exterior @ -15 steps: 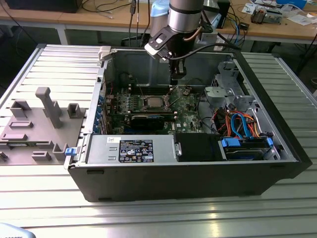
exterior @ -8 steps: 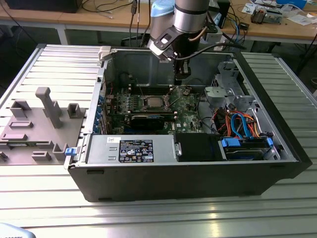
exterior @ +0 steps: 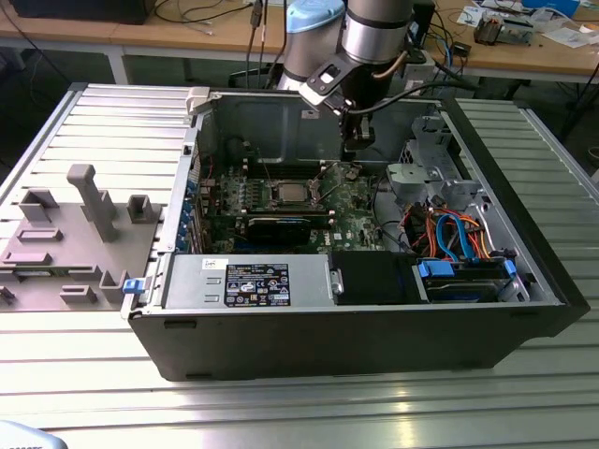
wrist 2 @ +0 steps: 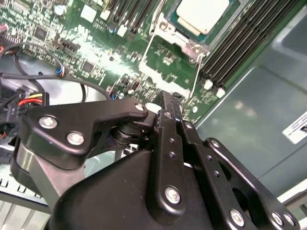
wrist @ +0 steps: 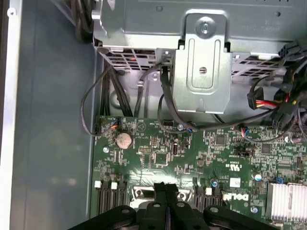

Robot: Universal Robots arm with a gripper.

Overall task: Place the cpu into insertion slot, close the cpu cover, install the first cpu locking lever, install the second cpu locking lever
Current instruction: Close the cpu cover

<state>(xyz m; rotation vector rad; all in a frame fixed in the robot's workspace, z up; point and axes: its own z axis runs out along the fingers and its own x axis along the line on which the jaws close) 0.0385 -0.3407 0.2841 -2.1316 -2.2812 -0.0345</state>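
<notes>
The cpu [wrist 2: 201, 13] shows its silver-grey top and lies flat in the insertion slot [exterior: 273, 195] on the green motherboard [exterior: 351, 201]. The cpu cover [wrist 2: 165, 29], a thin silvery frame, appears swung open beside the chip, with green board showing through its cut-out. A thin wire lever [wrist 2: 197, 76] runs along one side of it. My gripper [wrist 2: 168, 96] is shut with nothing between its fingers. It hovers over the board a short way from the socket, at the exterior view's right of it [exterior: 358, 148]. In the first wrist view the gripper [wrist: 165, 186] has its black fingers pressed together.
The open computer case [exterior: 281, 346] lies on a ribbed metal table. Black memory slots [wrist 2: 240, 43] flank the socket. A grey drive bracket [wrist: 201, 72], cable bundles [wrist: 115, 96] and a coin battery [wrist: 124, 139] sit near the gripper. Grey fixtures [exterior: 89, 201] stand at the exterior view's left.
</notes>
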